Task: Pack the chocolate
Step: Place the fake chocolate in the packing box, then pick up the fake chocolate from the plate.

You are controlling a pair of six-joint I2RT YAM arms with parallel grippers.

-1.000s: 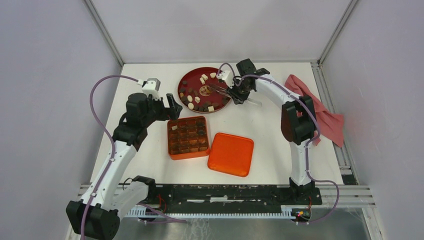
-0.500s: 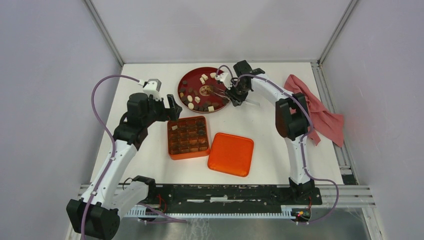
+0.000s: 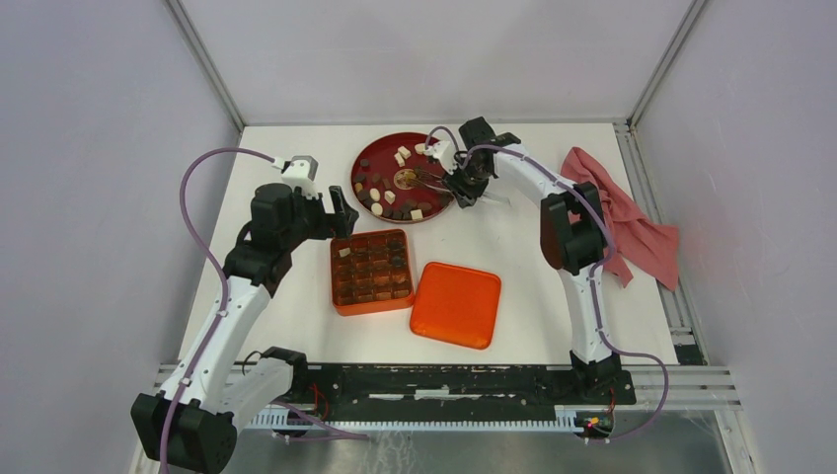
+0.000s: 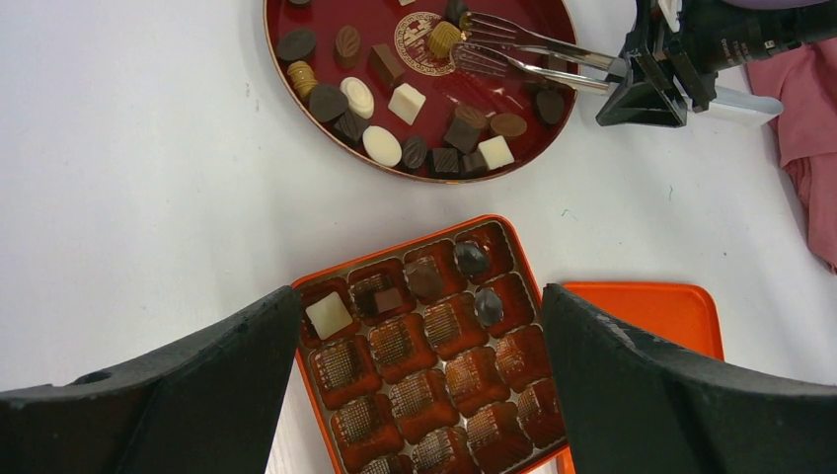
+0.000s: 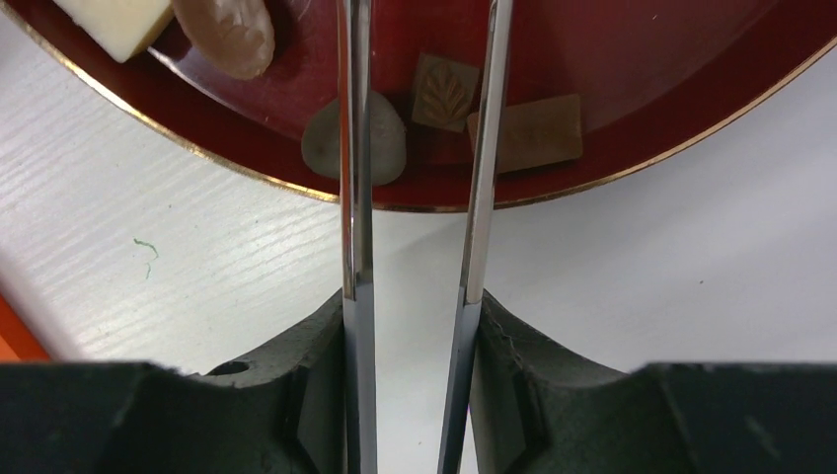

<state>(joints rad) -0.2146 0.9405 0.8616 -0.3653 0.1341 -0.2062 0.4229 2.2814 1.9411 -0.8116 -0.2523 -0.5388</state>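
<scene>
White worktop (image 3: 296, 158), pink cloth (image 3: 651, 242) bunched at its R edge. Red plate (image 3: 387, 150) sits at the far edge, about mid-width. It carries most of the chocolate (image 4: 408, 103): approx a dozen-plus small pcs, mostly dark brown, a few cream-white, grouped along the plate's near and L side.

Orange lid (image 3: 455, 304) lies flat toward the near edge, just R of the orange box (image 3: 375, 309) and touching or nearly touching it. The box has a grid of cells. Its far rows hold one white square at the L corner and approx four dark pcs; other cells seen from the L wrist show ribbed liners.

L hand (image 4: 417, 294) hangs over the box w/ fingers spread wide apart, touching nothing.

R hand (image 3: 464, 186) is at the plate's R rim, clamped on metal tongs (image 4: 523, 54). The tong arms reach in over the plate centre, slightly apart, tips right by a tan ribbed pc; can't tell if they touch it.
</scene>
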